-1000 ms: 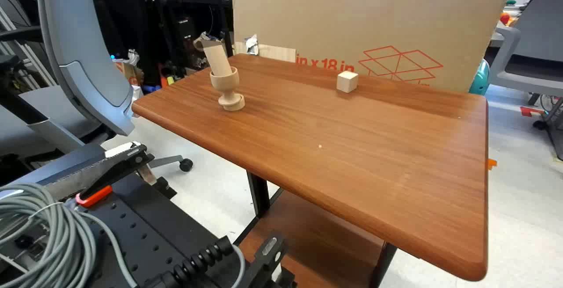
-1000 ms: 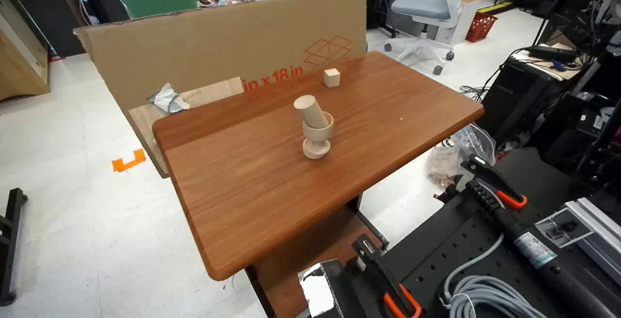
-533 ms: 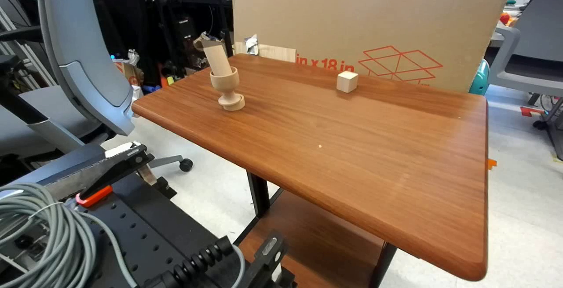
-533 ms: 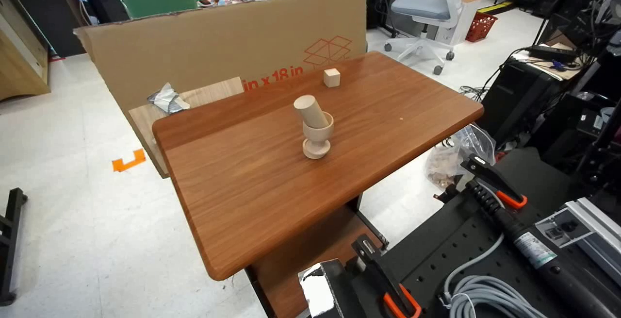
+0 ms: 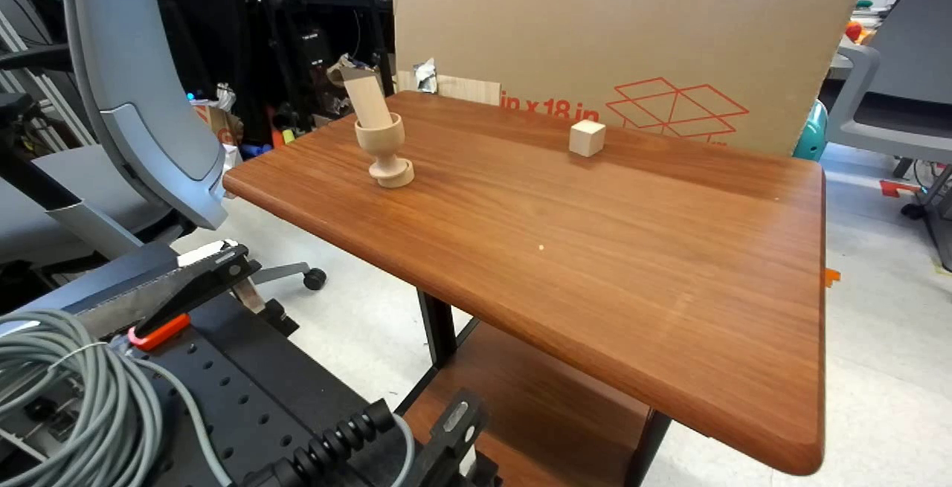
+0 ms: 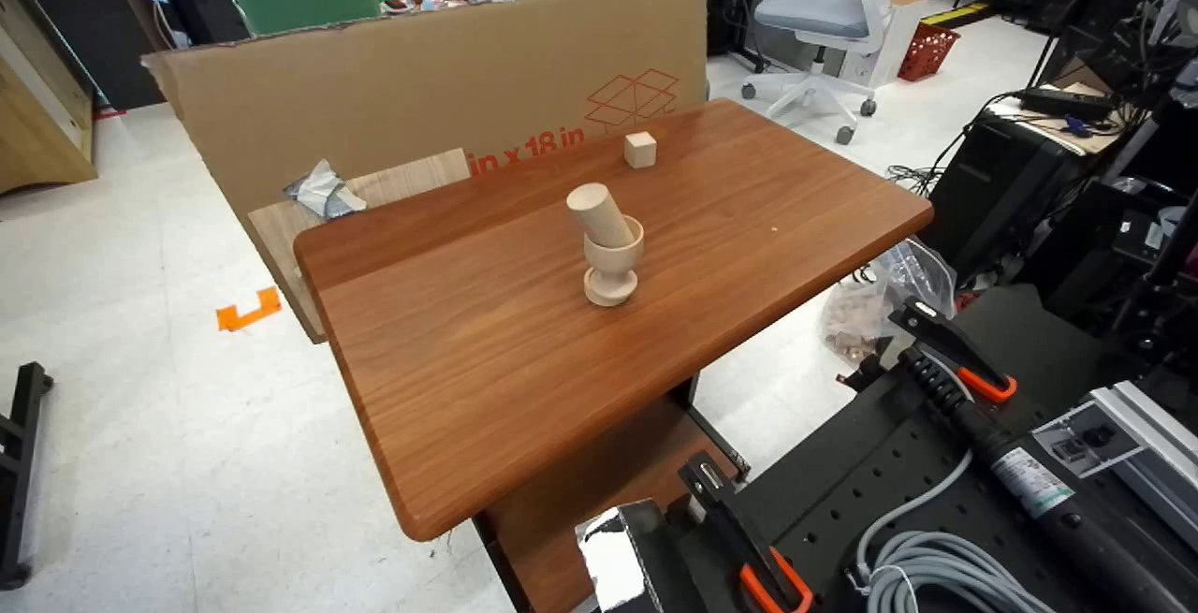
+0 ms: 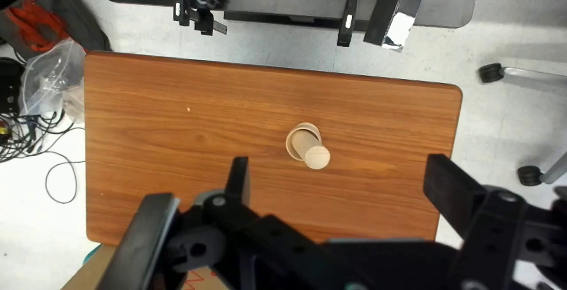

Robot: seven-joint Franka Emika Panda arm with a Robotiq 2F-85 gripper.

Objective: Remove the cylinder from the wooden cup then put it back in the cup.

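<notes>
1. Wrist view: the cylinder (image 7: 312, 150) leans inside the wooden cup (image 7: 307, 125) on the worktop (image 7: 190, 148), near frame centre.
2. Lower in frame, my tool (image 7: 339, 169) stands wide, holding nothing.
3. I judge removal and return probably both remain.

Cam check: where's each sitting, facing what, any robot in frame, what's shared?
An exterior view: raised, across the table from the cardboard, facing it obliquely downward; grey cable coil lower left; no robot shows.
An exterior view: likewise raised, facing the cardboard; black perforated platform lower right; no robot shows.
Wrist view: above the table, facing down on the cylinder; open end effector in the lower part.
Shared, both exterior views: wooden cup, cylinder leaning in it, pale block.
</notes>
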